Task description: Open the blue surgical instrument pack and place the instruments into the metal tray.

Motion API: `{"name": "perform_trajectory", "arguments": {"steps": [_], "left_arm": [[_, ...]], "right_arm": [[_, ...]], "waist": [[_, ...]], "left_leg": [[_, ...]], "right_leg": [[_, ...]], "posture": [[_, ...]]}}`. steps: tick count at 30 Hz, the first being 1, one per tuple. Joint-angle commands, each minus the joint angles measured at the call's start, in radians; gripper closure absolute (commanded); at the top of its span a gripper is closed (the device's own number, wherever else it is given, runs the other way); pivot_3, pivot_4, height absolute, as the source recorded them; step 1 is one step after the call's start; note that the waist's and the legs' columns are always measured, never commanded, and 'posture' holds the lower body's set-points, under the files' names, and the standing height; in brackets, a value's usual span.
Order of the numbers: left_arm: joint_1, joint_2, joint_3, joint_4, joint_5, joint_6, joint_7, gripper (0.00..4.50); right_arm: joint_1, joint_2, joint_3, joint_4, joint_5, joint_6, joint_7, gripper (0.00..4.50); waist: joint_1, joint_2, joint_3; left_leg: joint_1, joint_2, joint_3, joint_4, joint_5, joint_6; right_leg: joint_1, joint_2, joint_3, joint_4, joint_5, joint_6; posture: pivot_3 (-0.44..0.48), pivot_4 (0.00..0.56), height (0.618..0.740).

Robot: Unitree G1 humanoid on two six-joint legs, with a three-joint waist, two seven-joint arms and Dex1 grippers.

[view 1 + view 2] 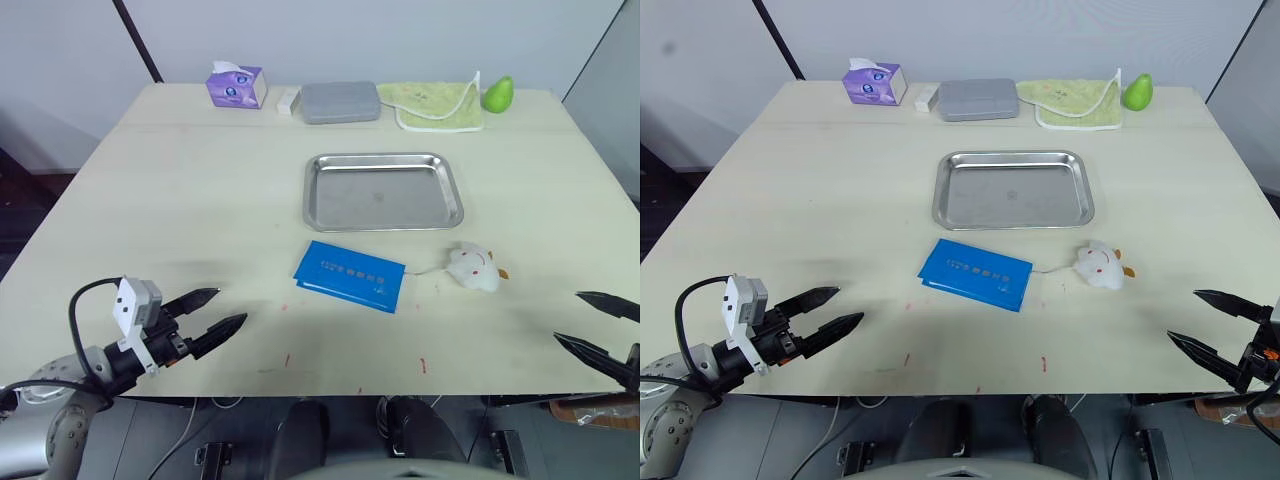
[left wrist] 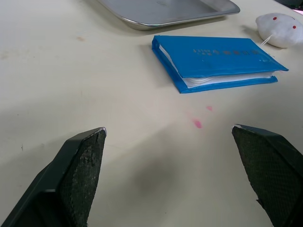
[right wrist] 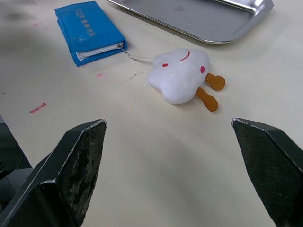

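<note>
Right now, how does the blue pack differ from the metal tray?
The blue surgical instrument pack is matte blue, closed and smaller; the metal tray is shiny steel, rimmed and open-topped. The pack lies askew, nearer the robot; the tray sits square behind it. Both are flat rectangles resting on the table, untouched.

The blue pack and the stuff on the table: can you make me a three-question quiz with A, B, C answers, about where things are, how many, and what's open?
1. Where is the blue pack?
A. inside the tray
B. on the table just in front of the metal tray
C. on the green cloth

2. How many tools lie in the tray?
A. none
B. two
C. five

3. How is the left gripper?
A. shut on the pack
B. shut on nothing
C. open

Answers: 1 B, it lies flat on the table beside the tray's near rim. 2 A, the tray floor is bare. 3 C, its jaws stand apart over bare table.
</note>
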Motion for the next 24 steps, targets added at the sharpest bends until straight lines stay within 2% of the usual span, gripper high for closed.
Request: {"name": "perform_trajectory", "arguments": {"steps": [1,4,7,12,15,17,18,19,21,22,24], "left_arm": [[-0.044,0.016,0.007,-0.012,-0.002,-0.010,0.003,0.00],[-0.159,0.034,-0.039,0.021,-0.006,-0.008,-0.021,0.00],[-0.221,0.057,-0.063,0.078,0.012,-0.016,-0.065,0.00],[-0.445,0.136,-0.206,0.283,0.104,-0.059,-0.217,0.00],[-0.605,0.167,-0.320,0.444,0.185,-0.111,-0.340,0.80],[-0.696,0.164,-0.387,0.544,0.251,-0.177,-0.397,1.83],[-0.746,0.155,-0.414,0.593,0.275,-0.199,-0.419,2.13],[-0.796,0.142,-0.439,0.647,0.302,-0.215,-0.429,2.79],[-0.871,0.123,-0.484,0.735,0.353,-0.269,-0.461,3.49],[-0.902,0.113,-0.501,0.772,0.371,-0.287,-0.477,4.09],[-0.956,0.090,-0.530,0.837,0.404,-0.327,-0.500,4.42]], "right_arm": [[-0.020,0.018,0.001,-0.093,0.022,0.016,-0.078,0.07],[-0.056,0.055,0.066,-0.271,0.006,0.082,-0.249,0.07],[-0.069,0.055,0.102,-0.342,0.001,0.128,-0.314,0.07],[-0.184,0.002,0.256,-0.440,0.046,0.316,-0.426,0.07],[-0.250,-0.034,0.338,-0.447,0.051,0.413,-0.464,0.97],[-0.255,-0.073,0.404,-0.449,-0.015,0.430,-0.470,1.99],[-0.264,-0.091,0.441,-0.447,-0.041,0.439,-0.470,2.31],[-0.279,-0.103,0.478,-0.443,-0.066,0.445,-0.477,2.97],[-0.323,-0.117,0.555,-0.428,-0.122,0.451,-0.489,3.69],[-0.352,-0.116,0.593,-0.419,-0.145,0.459,-0.498,4.32],[-0.415,-0.104,0.670,-0.394,-0.188,0.493,-0.522,4.50]], "waist": [[0.000,0.000,0.000],[0.002,0.000,0.000],[0.001,0.000,0.000],[0.000,-0.001,0.000],[0.004,-0.003,0.000],[0.005,-0.003,0.001],[0.005,-0.004,0.001],[0.005,-0.004,0.001],[0.005,-0.004,0.001],[0.002,-0.005,0.001],[-0.002,-0.005,0.001]], "left_leg": [[0.000,0.000,0.000,0.000,0.000,0.000],[0.000,0.000,-0.001,0.000,0.000,0.000],[0.000,0.000,0.000,0.000,0.000,0.000],[-0.001,0.000,0.002,0.000,0.000,0.000],[-0.001,0.000,0.002,0.000,0.000,0.000],[-0.001,0.000,0.002,0.000,0.000,0.000],[-0.001,0.000,0.002,0.000,0.000,0.000],[-0.002,0.000,0.002,0.000,-0.001,0.001],[-0.003,-0.001,0.002,0.000,-0.001,0.002],[-0.004,-0.001,0.002,0.001,-0.001,0.002],[-0.004,-0.001,0.002,0.001,-0.001,0.002]], "right_leg": [[0.000,0.000,0.000,0.000,0.000,0.000],[0.000,0.000,0.000,0.002,0.000,0.000],[-0.001,0.001,0.000,0.001,0.002,0.002],[-0.002,0.001,0.002,0.001,0.002,0.002],[-0.002,0.001,0.001,0.001,0.001,0.002],[-0.002,0.001,0.002,0.001,0.002,0.002],[-0.002,0.001,0.002,0.001,0.002,0.002],[-0.002,0.001,0.002,0.000,0.002,0.002],[-0.002,0.001,0.002,0.000,0.001,0.002],[-0.003,0.001,0.002,-0.001,0.001,0.002],[-0.003,0.002,0.002,0.000,0.001,0.002]], "posture": [[0.000,0.150,0.738],[0.000,0.150,0.738],[0.000,0.150,0.738],[0.000,0.150,0.738],[0.000,0.150,0.738],[0.000,0.150,0.738],[0.000,0.150,0.738],[0.000,0.150,0.738],[0.000,0.150,0.738],[0.000,0.150,0.738],[0.000,0.150,0.738]]}}
